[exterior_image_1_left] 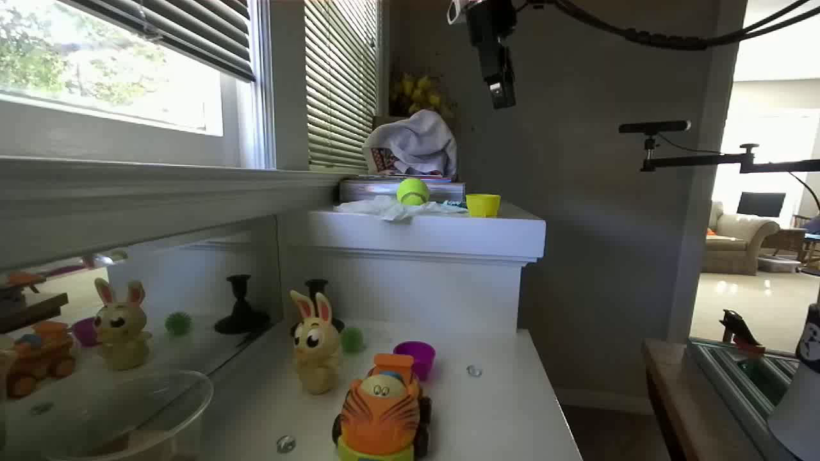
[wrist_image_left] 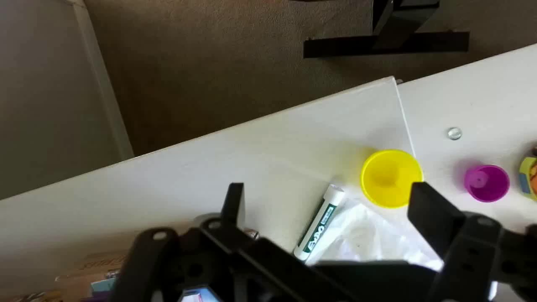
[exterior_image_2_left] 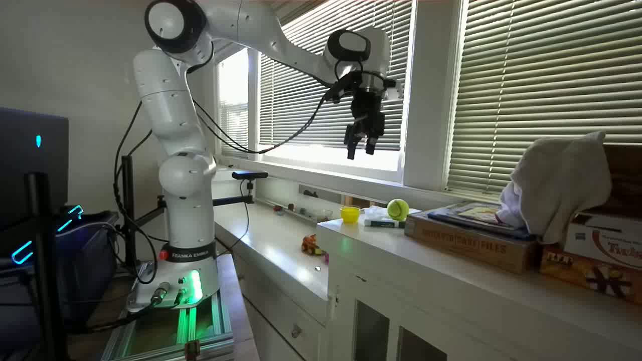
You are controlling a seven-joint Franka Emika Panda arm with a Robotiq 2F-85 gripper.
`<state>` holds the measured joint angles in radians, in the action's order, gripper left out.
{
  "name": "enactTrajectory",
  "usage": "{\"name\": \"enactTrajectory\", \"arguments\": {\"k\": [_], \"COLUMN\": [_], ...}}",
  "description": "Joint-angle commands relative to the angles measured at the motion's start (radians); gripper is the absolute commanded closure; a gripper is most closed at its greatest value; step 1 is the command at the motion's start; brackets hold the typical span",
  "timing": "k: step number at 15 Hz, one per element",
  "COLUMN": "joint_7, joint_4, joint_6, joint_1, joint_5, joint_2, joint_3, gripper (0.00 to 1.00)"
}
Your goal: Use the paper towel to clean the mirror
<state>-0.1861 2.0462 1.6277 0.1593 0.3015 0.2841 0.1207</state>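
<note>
In an exterior view, the gripper [exterior_image_1_left: 503,99] hangs in the air, well above the raised counter [exterior_image_1_left: 448,237]; the spacing of its jaws cannot be read from this angle. Below it and to the left in that view, the paper towel [exterior_image_1_left: 384,209] lies crumpled on the raised counter, the tennis ball [exterior_image_1_left: 412,191] resting on it. The yellow cup [exterior_image_1_left: 483,205] stands upright below the gripper. Lower still is the low counter [exterior_image_1_left: 500,410], bearing the rabbit toy [exterior_image_1_left: 316,352], the tiger car [exterior_image_1_left: 383,410] and the purple cup [exterior_image_1_left: 423,362]. The mirror [exterior_image_1_left: 192,288] runs upright along the side of the low counter, well apart from the gripper.

In an exterior view, the arm [exterior_image_2_left: 185,120] carries the gripper pointing down, its fingers [exterior_image_2_left: 351,150] parted. Below it lies the marker [exterior_image_2_left: 383,223], just beside the paper towel. To the right of the gripper in that view, well apart, the cloth [exterior_image_2_left: 562,185] sits bunched at the stacked boxes [exterior_image_2_left: 466,243].

In the wrist view, the fingers stand wide apart and grasp nothing. Between them, down on the raised counter, show the marker, the yellow cup and part of the paper towel; the gripper covers the rest. The purple cup and a clear bead [wrist_image_left: 454,133] lie farther out, beyond the yellow cup.
</note>
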Motion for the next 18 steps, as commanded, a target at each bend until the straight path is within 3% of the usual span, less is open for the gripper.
{"name": "enactTrajectory", "arguments": {"k": [1,14,18], "joint_7": [0.002,0.002,0.172], "joint_4": [-0.003,-0.003,-0.014], "joint_6": [-0.004,-0.004,0.018], "joint_1": [-0.014,-0.014,-0.02], "joint_5": [0.003,0.003,-0.154], "joint_2": [-0.001,-0.001,-0.051], "joint_3": [0.011,0.012,0.008], "gripper": [0.0,0.0,0.0]}}
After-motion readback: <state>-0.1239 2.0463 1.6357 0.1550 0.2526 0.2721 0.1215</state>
